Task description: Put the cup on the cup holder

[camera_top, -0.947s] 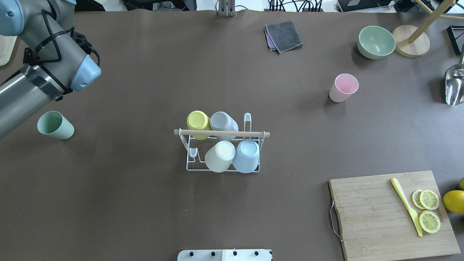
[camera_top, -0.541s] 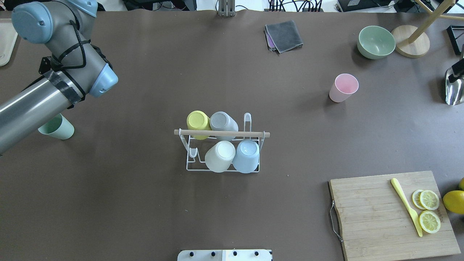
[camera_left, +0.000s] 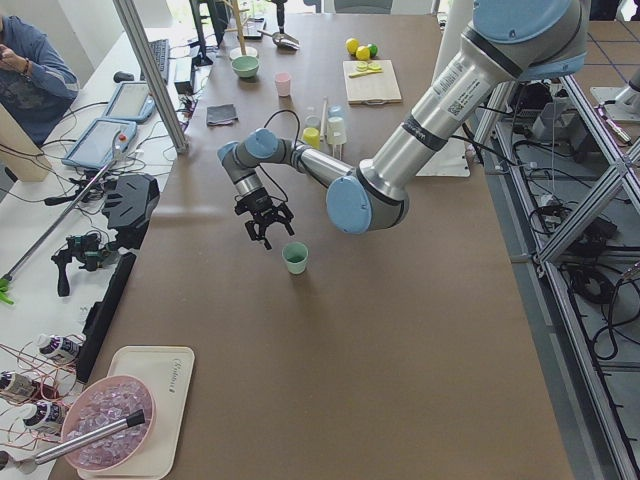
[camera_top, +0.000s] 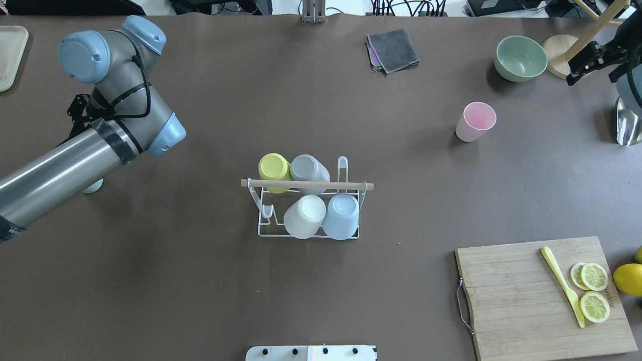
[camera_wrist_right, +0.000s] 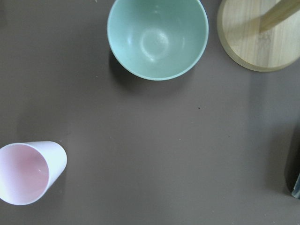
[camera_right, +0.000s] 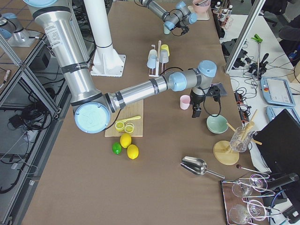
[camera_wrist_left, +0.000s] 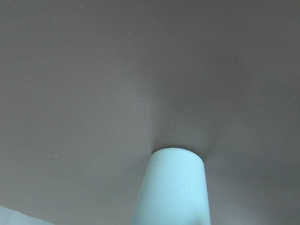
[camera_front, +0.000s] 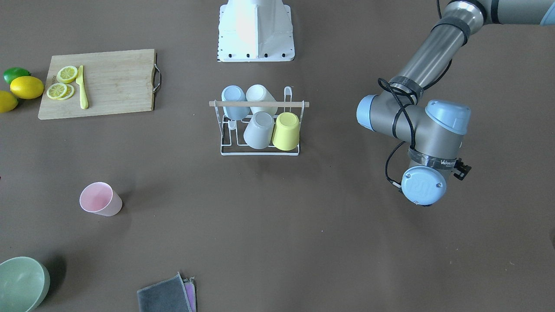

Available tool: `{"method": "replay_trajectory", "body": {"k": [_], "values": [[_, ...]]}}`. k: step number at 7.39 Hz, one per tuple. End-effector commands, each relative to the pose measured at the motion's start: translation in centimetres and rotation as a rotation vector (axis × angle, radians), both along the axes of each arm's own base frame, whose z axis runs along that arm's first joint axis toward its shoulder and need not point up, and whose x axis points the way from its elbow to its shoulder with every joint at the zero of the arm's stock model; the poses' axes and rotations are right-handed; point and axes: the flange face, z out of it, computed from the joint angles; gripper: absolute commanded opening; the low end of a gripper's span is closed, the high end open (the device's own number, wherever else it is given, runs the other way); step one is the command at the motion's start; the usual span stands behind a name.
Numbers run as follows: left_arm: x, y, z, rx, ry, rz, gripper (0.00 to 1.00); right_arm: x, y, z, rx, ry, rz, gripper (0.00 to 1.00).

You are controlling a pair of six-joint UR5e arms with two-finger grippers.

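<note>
Green cup (camera_left: 295, 258) stands near left gripper (camera_left: 266, 230).

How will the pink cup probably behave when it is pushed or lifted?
The pink cup looks like thin, empty plastic, so it is probably light and stiff. It stands upright on a base narrower than its rim, so a push near the top may tip it.

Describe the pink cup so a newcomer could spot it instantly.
Start at the cup holder mid-table, loaded with four upturned cups. Look from it toward the green bowl: the pink cup stands alone between them, mouth up, the only pink one.
</note>
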Motion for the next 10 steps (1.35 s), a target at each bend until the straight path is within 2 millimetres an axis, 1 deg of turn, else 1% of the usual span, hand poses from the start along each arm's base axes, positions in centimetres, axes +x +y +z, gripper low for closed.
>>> {"method": "replay_trajectory", "body": {"k": [1, 2, 3, 4, 5, 6, 7, 8, 9, 10], "values": [[0.5, 0.5, 1.3, 0.004, 0.0, 0.105, 0.98, -5.1, -3.4, -3.7, 0.03, -0.011, -0.055, 1.0], [1.0, 0.7, 1.8, -0.009, -0.003, 0.11, 0.98, -7.6, -5.0, -5.4, 0.038, -0.013, -0.082, 1.0], [1.6, 1.2, 2.6, -0.063, 0.033, 0.087, 0.97, -11.0, -6.7, -7.8, 0.041, -0.013, -0.115, 1.0], [1.8, 1.4, 3.6, -0.085, 0.038, 0.101, 0.97, -13.3, -8.7, -8.5, 0.011, -0.013, -0.134, 1.0], [2.0, 1.5, 4.2, -0.092, 0.03, 0.114, 0.97, -14.9, -9.7, -7.4, -0.024, -0.009, -0.156, 1.0], [2.2, 1.7, 4.8, -0.083, 0.007, 0.144, 0.97, -16.1, -10.2, -6.9, -0.039, -0.015, -0.182, 1.0], [2.5, 1.8, 5.2, -0.085, 0.008, 0.165, 0.97, -16.4, -11.0, -5.4, 0.006, -0.025, -0.282, 1.0], [2.5, 1.8, 5.5, -0.086, -0.004, 0.173, 0.97, -15.7, -12.5, -4.0, -0.034, -0.069, -0.304, 1.0], [2.6, 1.9, 5.7, -0.085, -0.013, 0.18, 0.97, -15.5, -13.3, -2.4, -0.081, -0.075, -0.302, 1.0], [2.6, 2.0, 5.8, -0.087, -0.02, 0.184, 0.97, -16.2, -14.5, -2.2, -0.111, -0.065, -0.306, 1.0]]}}
